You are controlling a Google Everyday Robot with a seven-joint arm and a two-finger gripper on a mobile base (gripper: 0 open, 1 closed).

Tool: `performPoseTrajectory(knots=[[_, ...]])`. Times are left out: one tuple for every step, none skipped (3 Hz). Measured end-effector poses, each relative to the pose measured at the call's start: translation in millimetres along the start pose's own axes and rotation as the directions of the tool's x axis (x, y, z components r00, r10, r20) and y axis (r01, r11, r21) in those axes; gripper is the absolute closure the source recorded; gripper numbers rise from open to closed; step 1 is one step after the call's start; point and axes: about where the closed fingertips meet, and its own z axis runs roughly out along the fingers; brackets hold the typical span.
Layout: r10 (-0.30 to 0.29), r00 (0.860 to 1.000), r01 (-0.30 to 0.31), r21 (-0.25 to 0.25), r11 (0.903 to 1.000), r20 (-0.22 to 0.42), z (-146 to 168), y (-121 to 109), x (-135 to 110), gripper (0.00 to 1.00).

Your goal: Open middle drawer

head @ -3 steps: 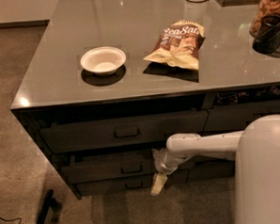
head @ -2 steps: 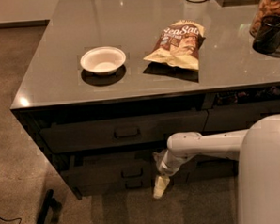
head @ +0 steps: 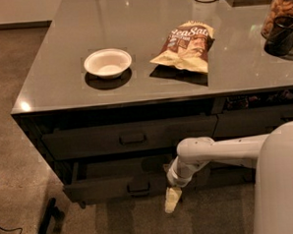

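Observation:
The middle drawer (head: 106, 190) is a dark grey-brown front with a small bar handle (head: 139, 187). It stands pulled partly out from the cabinet, and a dark gap shows behind its top edge. My gripper (head: 172, 200) hangs from the white arm (head: 222, 149), pointing down. It is at the drawer front's lower edge, a little right of the handle and not on it. The upper drawer (head: 130, 138) above is closed.
On the grey counter (head: 61, 89) are a white bowl (head: 108, 63), a chip bag (head: 187, 45), a jar (head: 281, 8) and a dark cup (head: 281, 33). My white body (head: 283, 190) fills the lower right. A black stand foot (head: 46, 222) lies on the floor at left.
The middle drawer front has slid further out toward the camera. My gripper has moved slightly outward along with it.

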Motion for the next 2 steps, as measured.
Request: performPoseTrajectory(knots=[[0.005, 1.000, -0.005, -0.043, 0.9990, -0.014, -5.7, 14.9, 3.7, 0.00], [0.015, 1.000, -0.017, -0.106, 0.9942, -0.024, -8.8, 33.8, 6.8, 0.00]])
